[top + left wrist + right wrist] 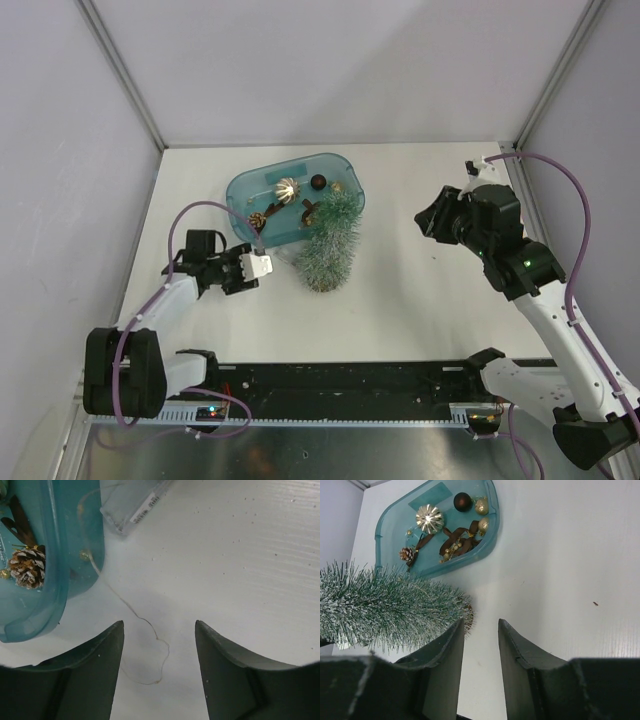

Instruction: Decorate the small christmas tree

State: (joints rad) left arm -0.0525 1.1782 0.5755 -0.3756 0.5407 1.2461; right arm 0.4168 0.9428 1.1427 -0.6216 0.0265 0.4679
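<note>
The small christmas tree is not in either gripper. It appears to stand upright on the table, right of centre in the top view, with its tip overlapping the blue tub.

The left gripper hangs with its jaws fairly wide and nothing between them. They straddle a loop of thin wire lying on the table just below. This looks like lining up to pinch the strand, probably a light string meant for the tree. The wire runs up and left over the tub's wall, beside a frosted pine cone. A clear plastic box sits at the top of the left wrist frame, just beside the tub.

The right gripper is narrow but not closed, and empty. It is held well apart from the tree at the right of the top view, likely waiting. The tree fills the left of its wrist view. The tub with its gold ornament lies in the upper left.
</note>
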